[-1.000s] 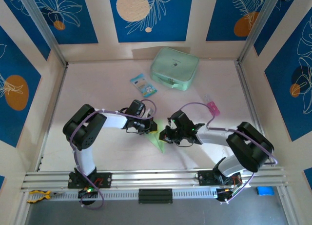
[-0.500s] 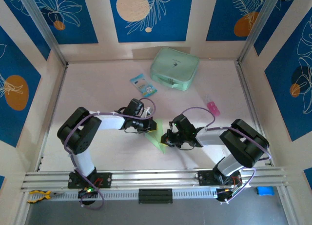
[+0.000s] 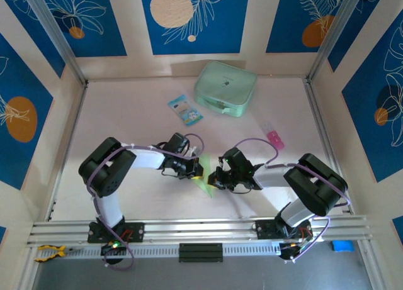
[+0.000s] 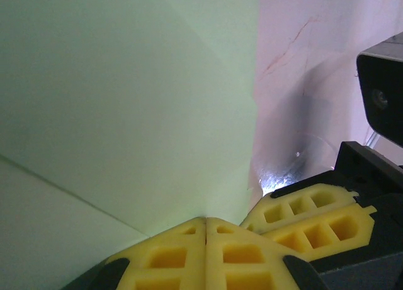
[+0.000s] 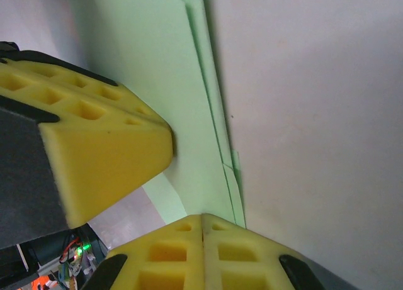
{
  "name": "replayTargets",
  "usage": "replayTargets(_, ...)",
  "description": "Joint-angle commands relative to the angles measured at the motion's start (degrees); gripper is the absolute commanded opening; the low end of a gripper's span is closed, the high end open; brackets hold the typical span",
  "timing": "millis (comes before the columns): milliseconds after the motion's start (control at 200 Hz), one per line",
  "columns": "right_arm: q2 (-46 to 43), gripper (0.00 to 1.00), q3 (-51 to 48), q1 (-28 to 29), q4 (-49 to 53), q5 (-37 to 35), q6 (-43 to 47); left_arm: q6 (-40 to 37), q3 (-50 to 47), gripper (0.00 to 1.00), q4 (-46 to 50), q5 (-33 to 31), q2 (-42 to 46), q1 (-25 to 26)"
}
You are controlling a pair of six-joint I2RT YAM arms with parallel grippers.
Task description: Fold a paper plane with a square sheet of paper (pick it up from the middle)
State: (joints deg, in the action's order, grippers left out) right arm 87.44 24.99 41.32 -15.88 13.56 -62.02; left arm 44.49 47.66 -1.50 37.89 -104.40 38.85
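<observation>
The pale tabletop (image 3: 126,114) takes up the whole floor of the booth. Both arms reach in over it from the near rail and bend toward each other at its middle.

Well beyond the two grippers, close to the far wall, lies a mint-green zip case (image 3: 225,89), flat and apart from everything else.

The left gripper (image 3: 195,170) and the right gripper (image 3: 214,177) meet almost tip to tip, with the light-green sheet of paper (image 3: 204,184) between them. From above, a pointed green corner pokes out from under the grippers toward the near edge.

In the left wrist view, the left gripper (image 4: 206,222) has its yellow pads pressed together with no gap, and the sheet of paper (image 4: 126,101) lies under and beyond the tips as a broad green face with a faint crease across it. A pad of the right gripper sits just to the side, at the paper's edge.

In the right wrist view, the right gripper (image 5: 203,219) is clamped tight on the sheet of paper (image 5: 170,82). Layered folded edges run away from its tips, and the left gripper's pad presses on the same green face close by.

Farther out from the left gripper, short of the case, lies a small blue-and-white packet (image 3: 185,109). Out beyond the right gripper, off to its outer side, lies a small pink object (image 3: 274,138).
</observation>
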Motion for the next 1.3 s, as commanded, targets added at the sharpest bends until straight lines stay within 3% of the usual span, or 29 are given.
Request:
replayTargets(0,1.6,0.01,-2.8,-0.3,8.7,-2.1,-0.2,-0.7,-0.9,0.0,3.2,-1.6,-1.7,-2.4)
replayTargets(720,2.4,0.0,-1.9,-0.3,9.1,0.3,3.2,-5.0,9.3,0.0,12.3,-10.7,-1.1,-11.3)
replayTargets(1055,-0.9,0.07,4.2,-1.0,12.7,3.2,9.0,-5.1,5.1,0.04,10.4,-10.0,8.1,-10.1)
replayTargets(1295,-7.3,0.21,3.7,-0.6,12.0,2.0,7.2,-3.5,3.2,0.04,6.4,-7.6,8.0,-5.5)
